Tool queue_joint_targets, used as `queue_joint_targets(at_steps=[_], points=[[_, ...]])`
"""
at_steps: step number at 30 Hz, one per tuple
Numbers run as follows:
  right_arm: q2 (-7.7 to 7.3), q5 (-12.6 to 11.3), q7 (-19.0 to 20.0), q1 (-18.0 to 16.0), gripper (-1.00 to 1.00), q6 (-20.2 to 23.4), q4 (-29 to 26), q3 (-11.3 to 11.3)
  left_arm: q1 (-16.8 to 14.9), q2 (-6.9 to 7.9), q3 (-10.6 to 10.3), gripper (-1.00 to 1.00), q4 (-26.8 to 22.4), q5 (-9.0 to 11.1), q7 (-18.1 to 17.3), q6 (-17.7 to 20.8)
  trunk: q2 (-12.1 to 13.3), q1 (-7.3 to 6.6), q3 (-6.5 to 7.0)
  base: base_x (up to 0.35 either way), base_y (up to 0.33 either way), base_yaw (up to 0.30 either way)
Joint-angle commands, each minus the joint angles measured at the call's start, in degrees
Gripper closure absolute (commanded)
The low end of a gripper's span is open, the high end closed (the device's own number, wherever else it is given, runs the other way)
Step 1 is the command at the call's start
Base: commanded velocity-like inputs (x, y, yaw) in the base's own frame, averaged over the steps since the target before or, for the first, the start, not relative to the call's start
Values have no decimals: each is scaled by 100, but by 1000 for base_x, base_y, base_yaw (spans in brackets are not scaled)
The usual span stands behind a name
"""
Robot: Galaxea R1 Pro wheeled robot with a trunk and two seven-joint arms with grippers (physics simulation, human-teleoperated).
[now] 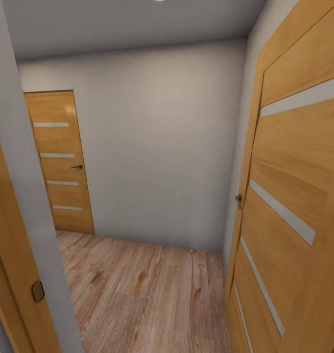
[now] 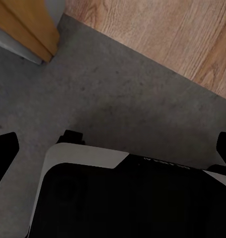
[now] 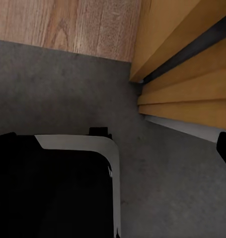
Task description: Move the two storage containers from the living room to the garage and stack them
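The two storage containers are out of view. I stand at a doorway where dark grey concrete floor (image 2: 98, 94) meets light wood plank flooring (image 1: 137, 294). In the left wrist view my left gripper (image 2: 113, 146) hangs open over the concrete, its black fingertips (image 2: 4, 148) wide apart with nothing between them. My right gripper (image 3: 113, 148) is also open and empty above the concrete, with one fingertip (image 3: 225, 148) at the frame edge. Under both grippers lies my own base (image 2: 83, 158), white-edged and black.
Ahead is a small hallway with plain grey-white walls (image 1: 157, 147). An open slatted wooden door (image 1: 294, 220) stands close on the right. A closed matching door (image 1: 59, 162) is at the far left. A wooden door frame (image 1: 25, 206) crowds the near left.
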Motion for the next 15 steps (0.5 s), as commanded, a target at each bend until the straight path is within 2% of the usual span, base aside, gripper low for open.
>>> queue_joint_targets(at_steps=[1,15], points=[[-1,-48,29,-9,-100,-33,18,30,-5,0,0,-100,4,37,-15,-8,-8,1,-10,0,0,0],[-1,-48,29,-9,-100,-36,17,25,-5,-2,0,-100,4,37,-15,-8,-8,1,-10,0,0,0]])
